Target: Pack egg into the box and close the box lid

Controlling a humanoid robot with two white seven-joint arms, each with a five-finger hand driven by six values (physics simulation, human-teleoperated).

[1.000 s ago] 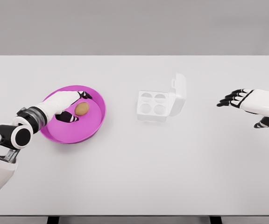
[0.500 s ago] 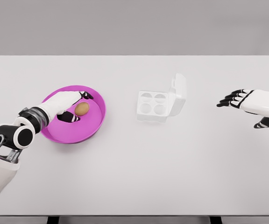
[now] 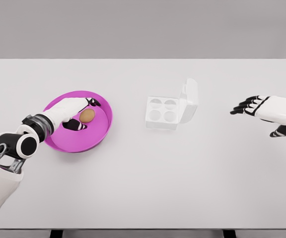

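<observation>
— Looking at our left hand [image 3: 73, 113] now against a second ago, what has changed?

— Very little. The forearm has slid slightly to the right, and the fingers have stayed cupped around the egg [image 3: 87, 115] in the pink plate [image 3: 78, 144], thumb below it and fingers above. We cannot tell for certain whether they already pinch it or only bracket it; the egg has not moved from its spot on the plate.

— So what does that mean for the task?

— We judge the grasp is only being settled. The egg is not lifted, so nothing is packed yet, and the lid [image 3: 190, 99] of the box [image 3: 162, 113] stands up on the right side of the tray, open and waiting.

— And our right hand [image 3: 267, 110]?

— Hovering well to the right of the box, fingers spread and relaxed, holding nothing, unchanged.

— Count it all for us.

— One egg, one plate, one box with four round cups, all four empty, and one white table [image 3: 143, 188] under everything. Plate and box lie well apart.
</observation>
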